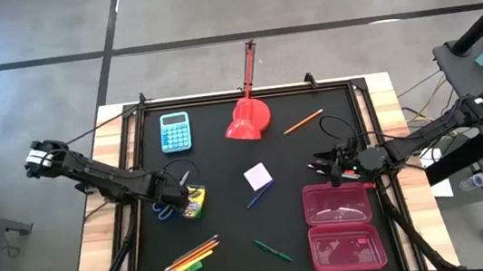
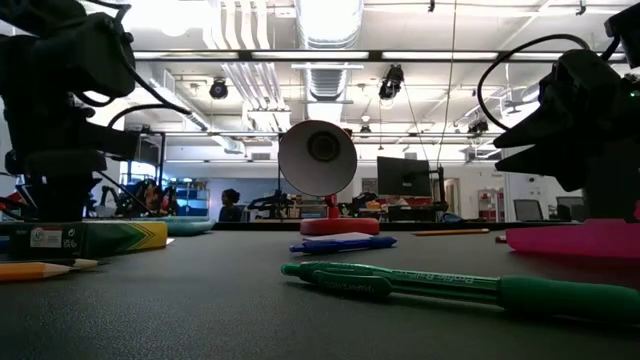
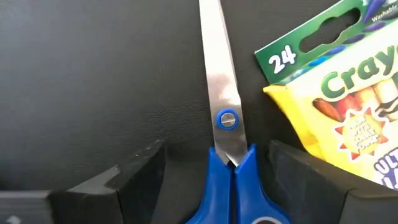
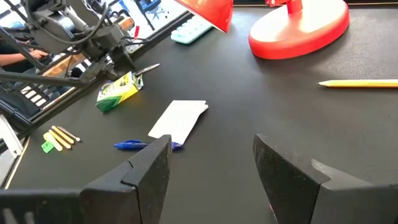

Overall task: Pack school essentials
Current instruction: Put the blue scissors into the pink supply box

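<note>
Black mat [image 1: 229,182] on a wood table, open lab behind. Pink case [image 1: 341,226] lies open just beside the right gripper [image 1: 326,170], whose fingers are spread and empty. Crayon box [image 1: 194,201] is touching the left gripper [image 1: 178,194] at one side. Left gripper is lowered with fingers spread wide astride the scissors [image 3: 225,130], handles between them, not clamped. Note pad [image 4: 180,119] and blue pen [image 4: 134,145] are seen ahead of the right gripper.

Bright ceiling lights [image 2: 330,20] glare, silhouetting both arms; near green pen [image 2: 450,288] slightly blurred.
</note>
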You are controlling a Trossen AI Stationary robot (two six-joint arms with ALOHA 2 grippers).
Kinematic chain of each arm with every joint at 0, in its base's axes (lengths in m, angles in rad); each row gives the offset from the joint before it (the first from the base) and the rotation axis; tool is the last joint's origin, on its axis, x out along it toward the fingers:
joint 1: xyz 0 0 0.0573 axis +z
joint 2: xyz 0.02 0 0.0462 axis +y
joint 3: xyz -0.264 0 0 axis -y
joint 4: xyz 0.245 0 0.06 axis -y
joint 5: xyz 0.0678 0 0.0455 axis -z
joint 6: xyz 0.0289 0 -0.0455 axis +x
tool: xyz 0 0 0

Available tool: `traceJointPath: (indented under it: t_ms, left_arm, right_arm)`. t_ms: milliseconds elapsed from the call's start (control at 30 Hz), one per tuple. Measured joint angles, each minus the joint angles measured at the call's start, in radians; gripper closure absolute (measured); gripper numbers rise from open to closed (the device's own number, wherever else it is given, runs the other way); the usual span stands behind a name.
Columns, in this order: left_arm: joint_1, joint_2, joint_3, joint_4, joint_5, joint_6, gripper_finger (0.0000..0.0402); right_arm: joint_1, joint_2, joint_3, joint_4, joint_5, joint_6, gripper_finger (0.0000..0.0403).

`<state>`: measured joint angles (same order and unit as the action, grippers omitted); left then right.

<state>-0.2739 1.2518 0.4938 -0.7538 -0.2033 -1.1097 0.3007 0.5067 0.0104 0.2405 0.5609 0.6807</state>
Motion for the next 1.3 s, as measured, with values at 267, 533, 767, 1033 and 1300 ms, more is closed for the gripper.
traceJointPath:
  t_ms: [267,533,767,1033,1300]
  left_arm:
    - [-0.001,0.05,-0.007,0.011,0.03,0.015,0.0211]
    - [-0.001,0.052,-0.008,0.039,0.026,-0.008,0.0324]
    - [-0.001,0.016,-0.002,0.025,0.008,-0.037,0.0325]
    - [0.016,-0.034,0.06,-0.043,-0.062,-0.053,0.0317]
    - [0.038,-0.043,0.146,-0.158,-0.073,-0.064,0.0315]
  right_arm:
    - [0.0,0.0,0.0,0.0,0.0,0.0,0.0186]
    - [0.0,0.0,0.0,0.0,0.0,0.0,0.0186]
    - [0.0,0.0,0.0,0.0,0.0,0.0,0.0186]
    - [0.0,0.0,0.0,0.0,0.0,0.0,0.0186]
    - [0.0,0.0,0.0,0.0,0.0,0.0,0.0186]
